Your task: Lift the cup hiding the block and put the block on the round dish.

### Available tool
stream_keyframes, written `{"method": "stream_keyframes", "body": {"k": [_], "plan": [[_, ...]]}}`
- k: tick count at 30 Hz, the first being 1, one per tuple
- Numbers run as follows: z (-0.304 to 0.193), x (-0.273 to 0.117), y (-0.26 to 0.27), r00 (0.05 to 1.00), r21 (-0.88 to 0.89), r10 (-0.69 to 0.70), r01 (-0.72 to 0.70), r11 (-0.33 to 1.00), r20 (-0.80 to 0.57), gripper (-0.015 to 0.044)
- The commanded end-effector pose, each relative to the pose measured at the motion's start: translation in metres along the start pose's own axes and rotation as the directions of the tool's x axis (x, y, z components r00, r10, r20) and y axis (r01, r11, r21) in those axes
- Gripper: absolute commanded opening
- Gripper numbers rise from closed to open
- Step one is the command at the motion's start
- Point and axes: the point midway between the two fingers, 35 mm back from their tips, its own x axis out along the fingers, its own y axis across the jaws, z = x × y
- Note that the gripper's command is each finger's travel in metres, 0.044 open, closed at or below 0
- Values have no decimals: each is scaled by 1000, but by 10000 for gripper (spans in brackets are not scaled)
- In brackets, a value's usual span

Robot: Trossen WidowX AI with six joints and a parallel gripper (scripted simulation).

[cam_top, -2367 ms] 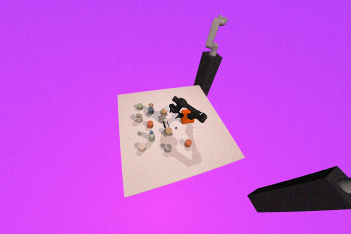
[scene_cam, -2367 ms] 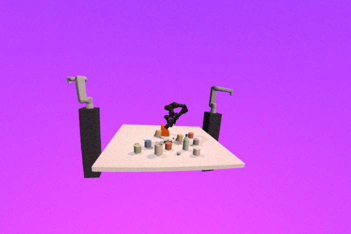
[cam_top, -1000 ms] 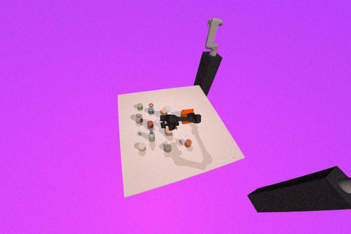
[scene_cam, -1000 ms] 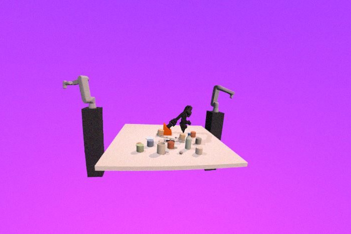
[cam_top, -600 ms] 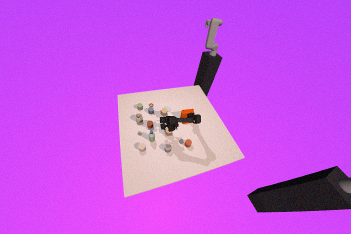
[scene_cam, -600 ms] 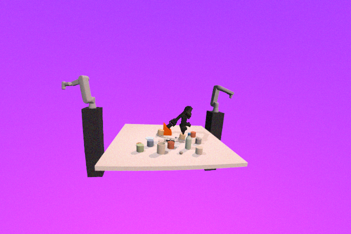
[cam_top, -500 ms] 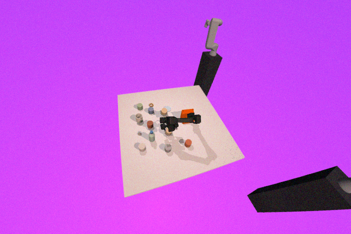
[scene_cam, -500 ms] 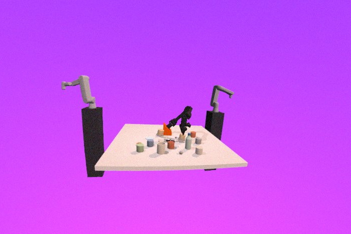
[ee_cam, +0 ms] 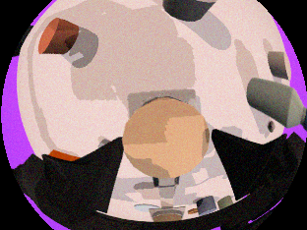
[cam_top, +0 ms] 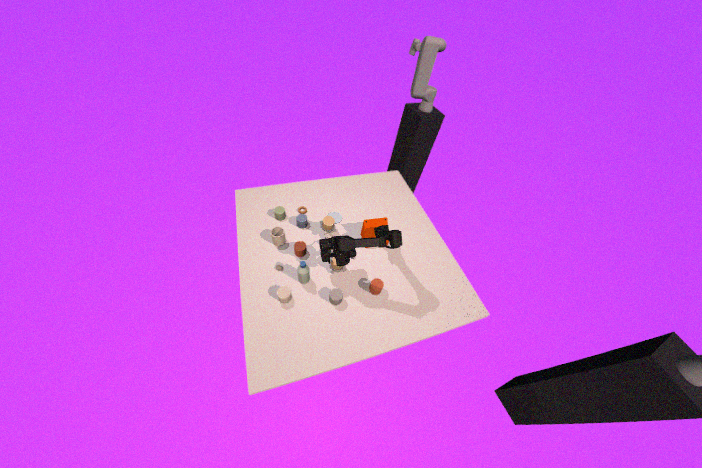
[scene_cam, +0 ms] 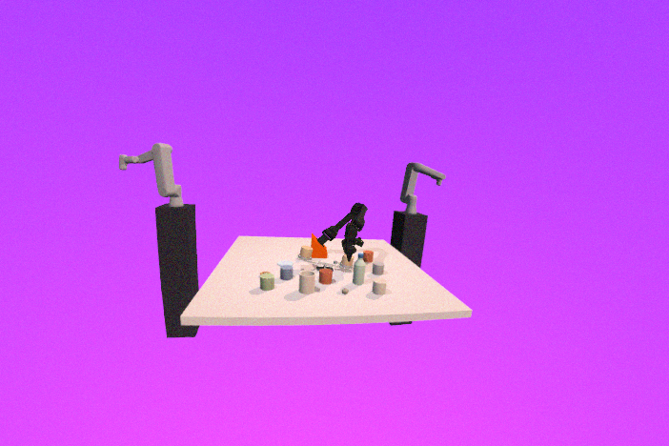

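Note:
One tan cup [cam_top: 336, 266] [scene_cam: 346, 261] [ee_cam: 164, 138] stands upright on a near end of the balance [ee_cam: 166, 182]. The identical other cup [cam_top: 328, 223] [scene_cam: 306, 252] [ee_cam: 167, 215] stands on the opposite end. My gripper [cam_top: 337, 259] [scene_cam: 349, 257] [ee_cam: 168, 138] is open and points down over the first cup. In the wrist view its fingertips lie on either side of that cup's top, with nothing gripped. How far they reach down beside it is hard to tell. The pale blue round dish [cam_top: 336, 216] [scene_cam: 285, 262] [ee_cam: 145, 207] lies beyond the other cup. No block is visible.
A green bottle [cam_top: 303, 273] [scene_cam: 358, 272] [ee_cam: 271, 98], a dark red cylinder [cam_top: 300, 248] [scene_cam: 325, 275], a grey cylinder [cam_top: 335, 296] [scene_cam: 377, 269] and an orange-red cylinder [cam_top: 376, 286] [scene_cam: 368, 255] [ee_cam: 58, 36] stand around the balance. An orange wedge [cam_top: 371, 226] [scene_cam: 318, 249] stands near my arm's base.

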Motion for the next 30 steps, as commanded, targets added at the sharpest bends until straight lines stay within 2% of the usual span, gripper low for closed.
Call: {"method": "stream_keyframes", "body": {"k": [1, 14, 17, 25, 30], "plan": [[-1, 7, 1, 1000, 5, 4, -4, 1000, -1, 440], [0, 25, 3, 1000, 5, 4, -4, 1000, 2, 440], [0, 25, 3, 1000, 5, 4, -4, 1000, 2, 361], [0, 25, 3, 1000, 5, 4, -4, 1000, 2, 308], [0, 23, 2, 1000, 5, 4, -4, 1000, 2, 177]]}}
